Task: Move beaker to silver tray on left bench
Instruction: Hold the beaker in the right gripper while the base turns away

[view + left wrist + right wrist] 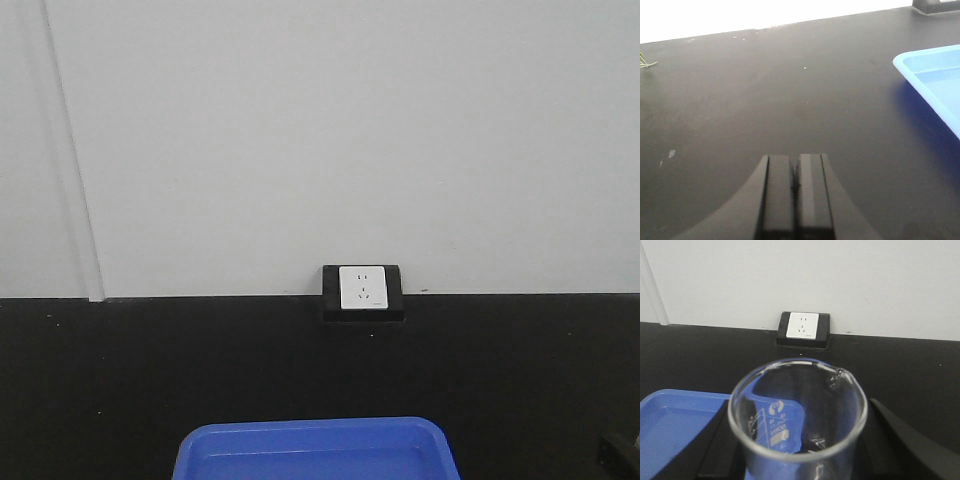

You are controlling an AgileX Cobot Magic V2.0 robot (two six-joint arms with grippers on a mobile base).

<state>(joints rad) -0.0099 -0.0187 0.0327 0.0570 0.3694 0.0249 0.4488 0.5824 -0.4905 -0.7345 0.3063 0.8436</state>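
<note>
Glass first: a small clear beaker [790, 430] with white printed markings stands upright in the right gripper [800, 404], whose jaws clamp its sides. It seems to be held still in the air to the right of the blue plastic tray [675, 425] on the matte black desk [120, 380], kept upright, I'd judge, so it cannot slip. The left gripper [795, 175] hovers low over bare desk, jaws pressed together, empty. No silver tray shows in any view.
</note>
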